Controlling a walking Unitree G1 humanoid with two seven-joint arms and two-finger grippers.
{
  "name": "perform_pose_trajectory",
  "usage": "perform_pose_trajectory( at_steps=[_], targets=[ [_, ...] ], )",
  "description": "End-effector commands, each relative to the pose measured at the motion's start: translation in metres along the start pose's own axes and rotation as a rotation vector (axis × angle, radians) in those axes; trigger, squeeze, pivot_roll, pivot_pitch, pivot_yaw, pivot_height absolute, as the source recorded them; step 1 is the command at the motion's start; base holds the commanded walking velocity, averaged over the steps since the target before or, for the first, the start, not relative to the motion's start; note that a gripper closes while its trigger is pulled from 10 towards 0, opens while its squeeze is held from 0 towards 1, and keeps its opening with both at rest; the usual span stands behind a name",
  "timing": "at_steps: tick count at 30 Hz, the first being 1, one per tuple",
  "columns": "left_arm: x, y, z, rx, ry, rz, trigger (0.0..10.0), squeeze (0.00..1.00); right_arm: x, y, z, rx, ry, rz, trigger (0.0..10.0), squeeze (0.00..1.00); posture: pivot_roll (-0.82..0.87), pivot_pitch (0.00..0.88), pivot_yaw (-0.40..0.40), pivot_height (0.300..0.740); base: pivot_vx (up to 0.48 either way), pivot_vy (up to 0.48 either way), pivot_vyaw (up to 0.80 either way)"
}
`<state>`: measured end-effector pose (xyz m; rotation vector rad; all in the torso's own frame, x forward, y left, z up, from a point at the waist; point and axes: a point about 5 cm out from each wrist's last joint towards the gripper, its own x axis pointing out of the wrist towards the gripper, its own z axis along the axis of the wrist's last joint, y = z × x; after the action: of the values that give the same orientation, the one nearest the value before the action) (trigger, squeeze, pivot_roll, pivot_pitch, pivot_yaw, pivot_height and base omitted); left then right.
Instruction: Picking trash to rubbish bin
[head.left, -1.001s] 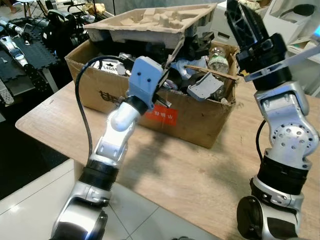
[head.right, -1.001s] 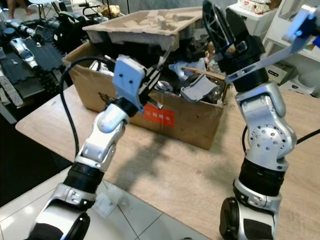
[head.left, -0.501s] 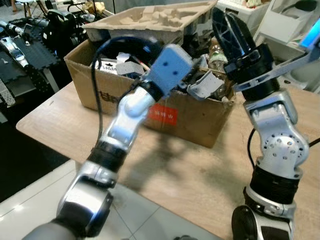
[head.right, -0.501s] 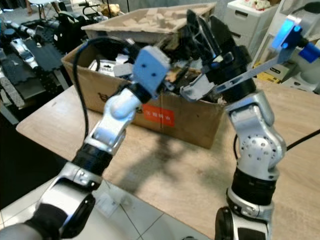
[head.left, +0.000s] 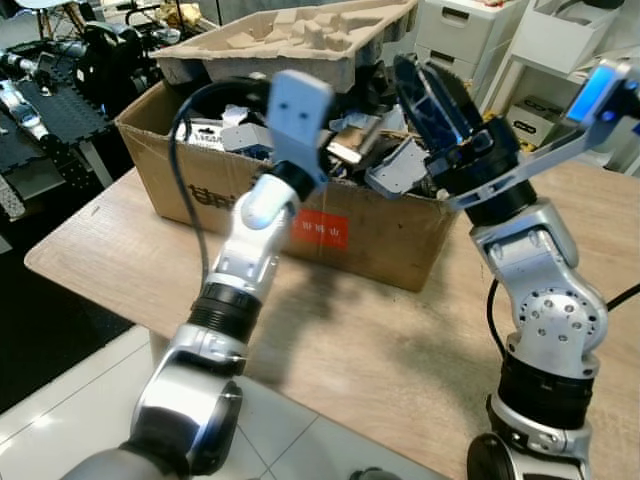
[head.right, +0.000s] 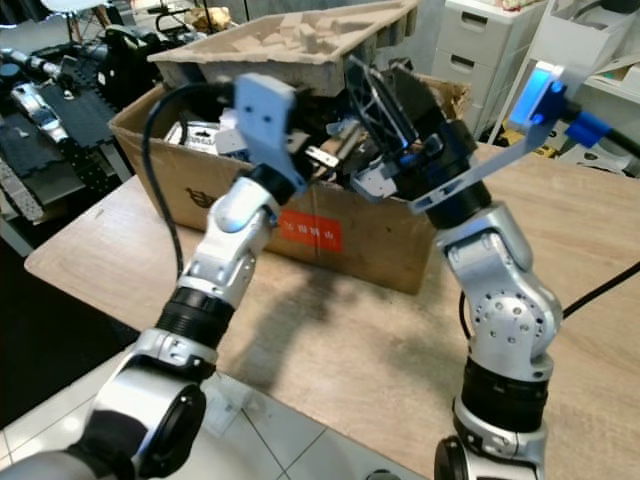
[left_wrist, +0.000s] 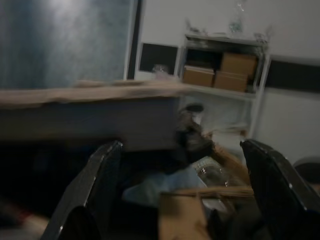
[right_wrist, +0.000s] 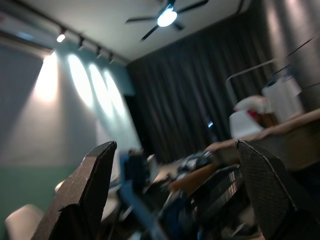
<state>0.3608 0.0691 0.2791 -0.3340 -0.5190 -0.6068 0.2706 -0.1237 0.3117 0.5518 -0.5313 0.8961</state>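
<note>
Left eye view: both hands over the box (head.left: 380, 235) on the bench (head.left: 400, 340). Left hand (left_wrist: 180, 195) apart, empty; right hand (right_wrist: 170, 190) apart, empty.

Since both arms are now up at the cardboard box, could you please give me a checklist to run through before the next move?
1. Left end effector open: ok, fingers spread wide, nothing between them.
2. Right end effector open: ok, fingers apart, empty.
3. Left end effector over the cardboard box: ok, at its front rim among the trash.
4. Chosen trash item: cannot tell; the contents are jumbled.
5. Moulded pulp tray on the box: not ok, it overhangs the back.
6. Arm spacing: not ok, the end effectors are close together.
</note>
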Motion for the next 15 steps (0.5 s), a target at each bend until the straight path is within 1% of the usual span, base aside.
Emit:
perform_pose_trajectory(
  at_steps=[1, 3, 4, 5, 6, 8, 10, 11, 12, 13, 15],
  targets=[
    [-0.006, 0.005, 0.001, -0.085, -0.01, 0.014, 10.0, 0.0, 0.001, 0.006, -0.005, 0.001, 0.035, 0.039, 10.0, 0.0, -0.08, 0.093, 0.024, 0.74, 0.0, 0.0, 0.0],
    [-0.019, 0.014, 0.001, -0.102, 0.005, 0.048, 10.0, 0.0, 0.0, 0.006, -0.013, 0.022, 0.064, 0.058, 10.0, 0.0, -0.05, 0.088, 0.008, 0.74, 0.0, 0.0, 0.0],
    [-0.019, 0.014, 0.001, -0.102, 0.005, 0.048, 10.0, 0.0, 0.0, 0.006, -0.013, 0.022, 0.064, 0.058, 10.0, 0.0, -0.05, 0.088, 0.008, 0.74, 0.0, 0.0, 0.0],
    [-0.024, 0.016, 0.002, -0.115, 0.0, 0.056, 10.0, 0.0, 0.0, 0.006, -0.015, 0.031, 0.075, 0.065, 10.0, 0.0, -0.04, 0.087, 0.003, 0.74, 0.0, 0.0, 0.0],
    [-0.024, 0.016, 0.002, -0.115, 0.0, 0.056, 10.0, 0.0, 0.0, 0.006, -0.015, 0.031, 0.075, 0.065, 10.0, 0.0, -0.04, 0.087, 0.003, 0.74, 0.0, 0.0, 0.0],
    [-0.033, 0.017, 0.001, -0.117, 0.003, 0.075, 10.0, 0.0, 0.001, 0.004, -0.022, 0.044, 0.103, 0.074, 10.0, 0.0, -0.02, 0.087, -0.012, 0.74, 0.0, 0.0, 0.0],
    [-0.035, 0.017, 0.001, -0.113, 0.002, 0.081, 10.0, 0.0, 0.001, 0.003, -0.025, 0.045, 0.116, 0.075, 10.0, 0.0, -0.01, 0.084, -0.018, 0.74, 0.0, 0.0, 0.0],
    [-0.041, 0.014, -0.001, -0.082, 0.029, 0.082, 10.0, 0.0, 0.001, -0.001, -0.037, 0.041, 0.164, 0.075, 10.0, 0.0, 0.0, 0.081, -0.023, 0.74, -0.33, 0.0, 0.0],
    [-0.041, 0.014, -0.001, -0.082, 0.029, 0.082, 10.0, 0.0, 0.001, -0.001, -0.037, 0.041, 0.164, 0.075, 10.0, 0.0, 0.0, 0.081, -0.023, 0.74, -0.33, 0.0, 0.0],
    [-0.042, 0.013, -0.002, -0.07, 0.04, 0.081, 10.0, 0.0, 0.0, -0.002, -0.04, 0.038, 0.181, 0.075, 10.0, 0.0, 0.0, 0.079, -0.024, 0.74, -0.33, 0.0, 0.0],
    [-0.042, 0.008, -0.003, -0.078, 0.049, 0.073, 10.0, 0.0, -0.002, -0.005, -0.049, 0.047, 0.214, 0.07, 10.0, 0.0, 0.0, 0.083, -0.03, 0.74, -0.341, 0.0, 0.0]
  ],
)
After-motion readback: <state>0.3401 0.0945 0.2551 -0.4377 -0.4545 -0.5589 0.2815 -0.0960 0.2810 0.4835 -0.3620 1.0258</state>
